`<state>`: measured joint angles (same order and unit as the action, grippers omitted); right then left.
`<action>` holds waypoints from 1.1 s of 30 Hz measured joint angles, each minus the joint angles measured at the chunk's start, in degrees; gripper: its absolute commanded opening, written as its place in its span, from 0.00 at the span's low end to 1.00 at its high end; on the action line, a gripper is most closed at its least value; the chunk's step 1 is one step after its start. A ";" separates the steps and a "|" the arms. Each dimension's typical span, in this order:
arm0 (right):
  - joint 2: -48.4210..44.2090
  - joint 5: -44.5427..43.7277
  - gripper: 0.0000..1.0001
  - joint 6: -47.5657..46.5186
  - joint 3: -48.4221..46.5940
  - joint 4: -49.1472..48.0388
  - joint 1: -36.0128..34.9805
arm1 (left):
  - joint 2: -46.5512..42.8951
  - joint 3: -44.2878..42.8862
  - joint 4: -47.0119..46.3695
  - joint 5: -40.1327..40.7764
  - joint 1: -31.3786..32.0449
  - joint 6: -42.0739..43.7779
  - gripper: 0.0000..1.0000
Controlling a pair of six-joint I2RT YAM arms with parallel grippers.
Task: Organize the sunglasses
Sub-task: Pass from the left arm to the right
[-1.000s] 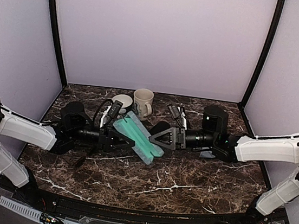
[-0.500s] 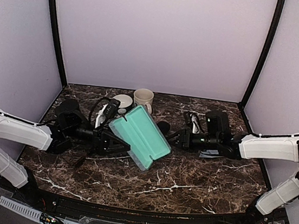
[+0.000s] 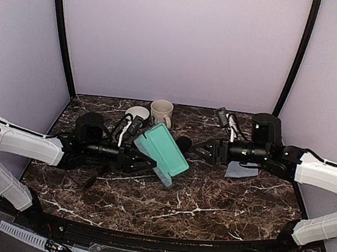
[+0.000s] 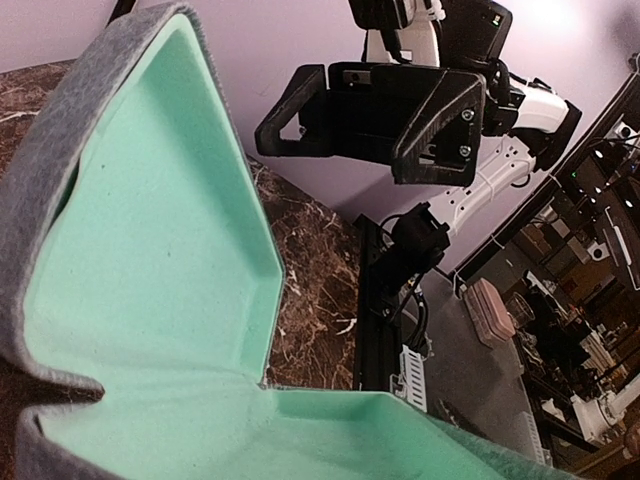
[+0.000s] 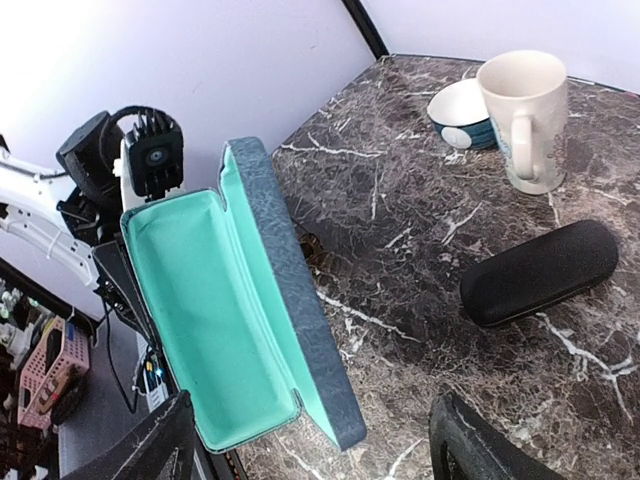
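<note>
Sunglasses not yet stowed, as far as can be told: only a brownish shape on the marble just behind the raised lid in the right-wrist view, taken for one pair; second pair not made out anywhere. By size from there: dark marbled bench filling the lower half of the top view. Grey-blue case at centre, lifted off the bench and tilted, gaping wide, mint lining bare, nothing inside. Left gripper clamped on that case from the left, holding it up toward the right side. Right gripper just right of the case and apart from it, slack and spread, nothing between the fingers. Black oblong case flat on the bench at the right of the right-wrist view, closed. Cream mug and small bowl side by side at the back, upper centre. Done so far, by this reading: one case opened and presented. Left to do: fetch each pair, lay it in, close up; black case yet to be opened.
</note>
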<state>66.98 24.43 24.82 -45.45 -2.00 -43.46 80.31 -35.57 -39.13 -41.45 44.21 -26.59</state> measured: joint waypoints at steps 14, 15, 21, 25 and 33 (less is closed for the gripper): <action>15.21 3.85 0.30 -5.92 -6.95 1.64 -3.98 | 1.66 -0.17 -0.22 -3.04 1.70 -0.11 0.00; 15.45 4.26 0.26 -6.08 -7.19 1.60 -4.17 | 1.70 -0.17 -0.24 -3.06 1.70 -0.11 0.00; 15.43 4.04 0.04 -8.61 -7.52 2.62 -4.66 | 3.41 -0.42 -1.49 -3.78 1.73 -1.92 0.21; 13.99 0.87 0.00 -11.23 -7.76 5.53 -4.76 | 4.48 -1.01 -2.43 -3.23 1.86 -3.50 0.66; 7.65 -9.16 0.00 -15.43 -9.14 19.12 -2.19 | 5.35 -0.79 -3.78 1.38 2.32 -3.80 0.99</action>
<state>74.63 15.27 9.39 -54.59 17.12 -45.65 85.67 -36.36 -42.92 -40.07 46.52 -30.39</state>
